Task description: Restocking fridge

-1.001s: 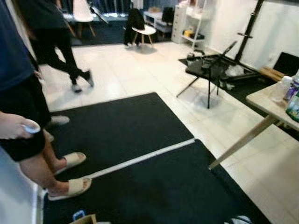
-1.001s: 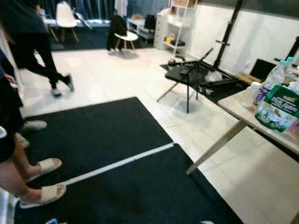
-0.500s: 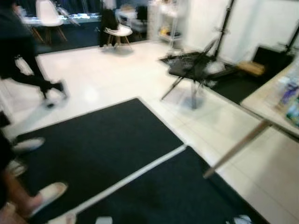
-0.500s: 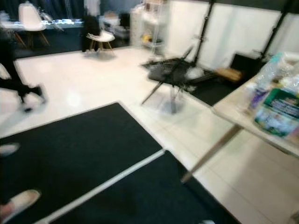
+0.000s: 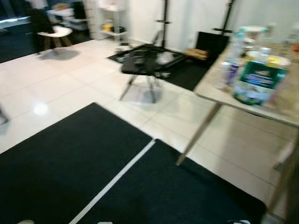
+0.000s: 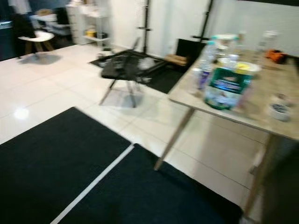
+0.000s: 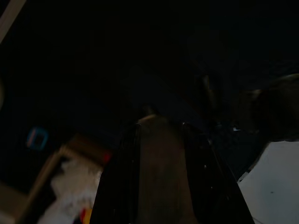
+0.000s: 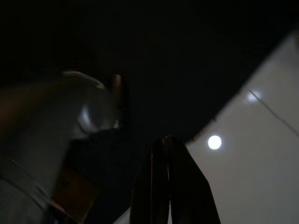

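Note:
A light wooden table (image 5: 216,95) stands at the right, carrying a green pouch, a clear bottle (image 5: 232,65) and other bottles too blurred to name. A small round item (image 6: 279,109) lies further along the tabletop. Both arms hang idle over the dark mat. The left gripper (image 7: 161,125) shows as a dark shape with its fingers apart and something brownish between them. The right gripper (image 8: 166,141) has its fingers pressed together, holding nothing. The picture is blurred.
Two black mats (image 5: 70,154) with a white strip (image 5: 117,179) between them cover the near floor. A black folding chair (image 5: 145,65) sits on the tiles ahead. A white chair (image 5: 52,32) and shelves (image 5: 112,18) stand far back. A cardboard box (image 7: 60,182) lies below the left arm.
The camera has swung to the right. The people at the left have left the picture, and the table with the green pouch has come much further into view.

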`<state>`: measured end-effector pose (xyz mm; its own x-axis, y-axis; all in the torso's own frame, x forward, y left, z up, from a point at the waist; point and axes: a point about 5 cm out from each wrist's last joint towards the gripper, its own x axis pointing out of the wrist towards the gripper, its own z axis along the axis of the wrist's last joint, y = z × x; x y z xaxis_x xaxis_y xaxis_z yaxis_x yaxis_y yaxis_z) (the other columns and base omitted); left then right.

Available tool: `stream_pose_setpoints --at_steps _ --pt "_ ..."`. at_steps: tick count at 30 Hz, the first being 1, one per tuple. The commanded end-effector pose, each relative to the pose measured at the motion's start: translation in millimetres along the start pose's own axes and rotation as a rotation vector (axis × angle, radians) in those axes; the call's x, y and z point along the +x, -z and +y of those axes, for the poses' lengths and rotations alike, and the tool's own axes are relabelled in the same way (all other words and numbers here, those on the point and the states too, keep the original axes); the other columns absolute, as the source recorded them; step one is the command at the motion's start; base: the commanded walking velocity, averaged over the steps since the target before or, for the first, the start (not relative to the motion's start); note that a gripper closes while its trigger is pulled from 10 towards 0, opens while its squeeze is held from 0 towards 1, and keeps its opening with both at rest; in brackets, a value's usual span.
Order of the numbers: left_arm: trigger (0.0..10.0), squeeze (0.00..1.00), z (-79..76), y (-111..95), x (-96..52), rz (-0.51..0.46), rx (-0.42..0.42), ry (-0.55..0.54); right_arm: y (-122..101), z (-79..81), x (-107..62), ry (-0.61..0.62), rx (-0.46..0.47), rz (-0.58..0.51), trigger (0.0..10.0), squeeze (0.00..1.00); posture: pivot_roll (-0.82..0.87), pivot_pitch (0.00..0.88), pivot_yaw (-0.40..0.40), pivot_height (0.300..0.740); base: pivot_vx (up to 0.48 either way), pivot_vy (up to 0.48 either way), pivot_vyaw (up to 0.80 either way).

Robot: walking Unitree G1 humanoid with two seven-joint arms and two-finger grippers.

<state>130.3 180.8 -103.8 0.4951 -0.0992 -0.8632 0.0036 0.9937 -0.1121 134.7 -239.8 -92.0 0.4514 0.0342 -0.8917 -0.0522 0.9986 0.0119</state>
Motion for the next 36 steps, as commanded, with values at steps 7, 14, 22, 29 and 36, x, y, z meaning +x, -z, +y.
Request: stream_pose_setpoints --at_steps 7,14,22,29,36 --pt "10.0 0.0 -2.8 10.3 -1.4 0.038 -0.017 0.018 -5.3 1.9 1.1 -0.006 -0.011 -0.019 10.0 0.0 -0.08 0.035 -0.007 0.74 0.202 0.0 0.0" --pt "10.0 0.0 -2.0 10.8 -1.7 0.04 -0.013 0.016 -2.9 2.7 0.9 -0.01 -0.011 -0.014 10.0 0.0 -0.08 0.03 -0.006 0.74 0.373 0.0 0.0" --pt "10.0 0.0 -0.9 11.5 -2.1 0.042 -0.01 0.016 -1.9 2.6 0.7 -0.011 -0.013 -0.012 10.0 0.0 -0.08 0.026 -0.007 0.74 0.369 0.0 0.0" --pt "10.0 0.0 -0.9 11.1 -2.0 0.042 -0.008 0.017 -1.2 2.8 0.8 -0.009 -0.011 -0.009 10.0 0.0 -0.08 0.023 -0.005 0.74 0.349 0.0 0.0" --pt "10.0 0.0 -2.2 9.5 -1.4 0.037 -0.008 0.02 -0.5 3.3 0.8 -0.01 -0.005 -0.009 10.0 0.0 -0.08 0.024 -0.004 0.74 0.335 0.0 0.0"
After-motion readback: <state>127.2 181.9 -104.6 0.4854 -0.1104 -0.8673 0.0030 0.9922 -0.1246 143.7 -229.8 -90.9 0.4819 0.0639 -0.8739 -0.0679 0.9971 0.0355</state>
